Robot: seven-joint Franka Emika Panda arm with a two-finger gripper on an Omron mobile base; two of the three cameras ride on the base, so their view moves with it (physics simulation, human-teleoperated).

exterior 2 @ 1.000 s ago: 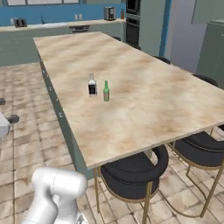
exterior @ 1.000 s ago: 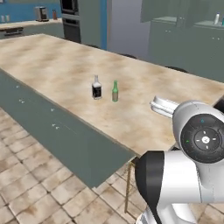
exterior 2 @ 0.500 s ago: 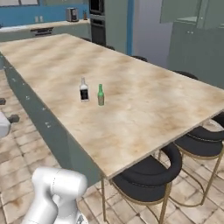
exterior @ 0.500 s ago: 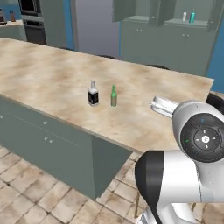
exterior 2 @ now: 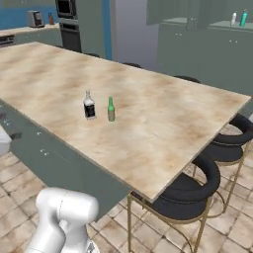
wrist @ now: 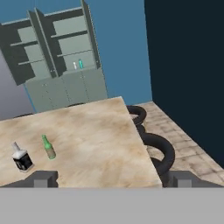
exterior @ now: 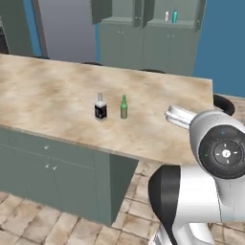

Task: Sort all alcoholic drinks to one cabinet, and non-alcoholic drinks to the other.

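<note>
Risk entry — black-labelled bottle (exterior: pixel 100 109) and green bottle (exterior: pixel 124 107) stand side by side mid-table (exterior: pixel 57 95), claw (wrist: pixel 111 178) wide open and empty — reaching for either could topple its neighbour.

I can barely make out the white bottle (exterior: pixel 166 16) and the teal bottle (exterior: pixel 175 17) on the far cabinet shelf; they are too small for me to read caps or labels. The counter (exterior: pixel 57 95) runs off my left base view's left edge. The black label on the square bottle (wrist: pixel 21 158) is too blurred for me to read.
</note>
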